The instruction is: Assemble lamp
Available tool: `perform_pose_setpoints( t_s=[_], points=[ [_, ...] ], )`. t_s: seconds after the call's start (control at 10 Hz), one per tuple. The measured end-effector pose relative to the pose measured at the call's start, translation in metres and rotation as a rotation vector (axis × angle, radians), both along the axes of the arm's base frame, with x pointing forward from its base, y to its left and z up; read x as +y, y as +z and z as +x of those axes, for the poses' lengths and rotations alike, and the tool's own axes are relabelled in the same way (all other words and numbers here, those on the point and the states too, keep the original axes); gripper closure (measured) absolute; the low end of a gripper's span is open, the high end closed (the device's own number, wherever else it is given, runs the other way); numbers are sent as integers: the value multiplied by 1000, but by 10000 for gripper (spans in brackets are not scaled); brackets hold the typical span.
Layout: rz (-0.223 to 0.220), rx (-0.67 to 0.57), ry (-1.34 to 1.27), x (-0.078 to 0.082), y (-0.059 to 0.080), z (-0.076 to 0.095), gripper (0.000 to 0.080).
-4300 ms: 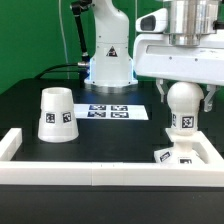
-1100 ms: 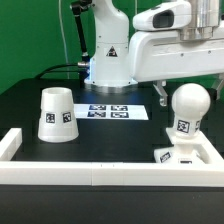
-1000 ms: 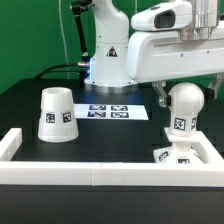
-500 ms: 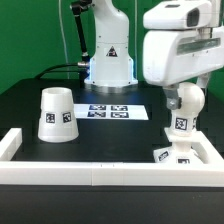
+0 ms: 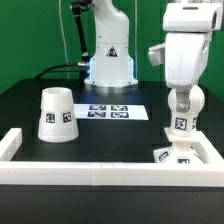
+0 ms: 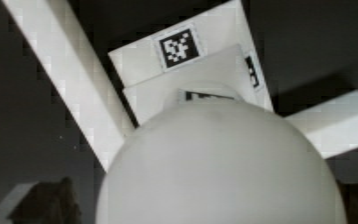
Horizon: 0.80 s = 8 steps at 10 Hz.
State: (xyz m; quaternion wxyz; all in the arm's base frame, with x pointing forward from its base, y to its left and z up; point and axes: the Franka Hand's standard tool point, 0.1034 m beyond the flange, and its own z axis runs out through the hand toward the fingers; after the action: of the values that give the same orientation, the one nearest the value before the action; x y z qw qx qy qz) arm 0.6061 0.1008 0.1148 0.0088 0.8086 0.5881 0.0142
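Standing on the base (image 5: 172, 155), bulb (image 5: 182, 108); rail (image 5: 100, 173) in front, shade (image 5: 55, 113) apart.

White glossy arm (image 5: 190, 45) with rounded casings is seen at the exterior view's right. Far base (image 5: 105, 66) is white, marked with a black-and-white triangular warning sticker (image 5: 112, 50) and ringed in pale blue light. Thin dark cable (image 5: 73, 35) is noted beside it. Hand (image 5: 184, 98) fingers not made out.

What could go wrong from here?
1. The arm hangs above the white ball-headed bulb and its grip cannot be seen; a poor hold could tip the bulb off the flat square white base.
2. The bulb fills the wrist view, so alignment is hard to check.
3. The base lies by the long white rail, which may limit side clearance.
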Motion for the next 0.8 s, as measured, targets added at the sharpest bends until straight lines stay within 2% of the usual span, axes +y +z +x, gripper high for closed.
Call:
perform_pose_setpoints(
  t_s=[0.4,0.7,0.8],
  points=[
    [-61,-1,388,0,-2,0,101],
    [-92,6,547,-2,-4,-1,101],
    [-95,8,543,-3,-5,-1,123]
  ],
)
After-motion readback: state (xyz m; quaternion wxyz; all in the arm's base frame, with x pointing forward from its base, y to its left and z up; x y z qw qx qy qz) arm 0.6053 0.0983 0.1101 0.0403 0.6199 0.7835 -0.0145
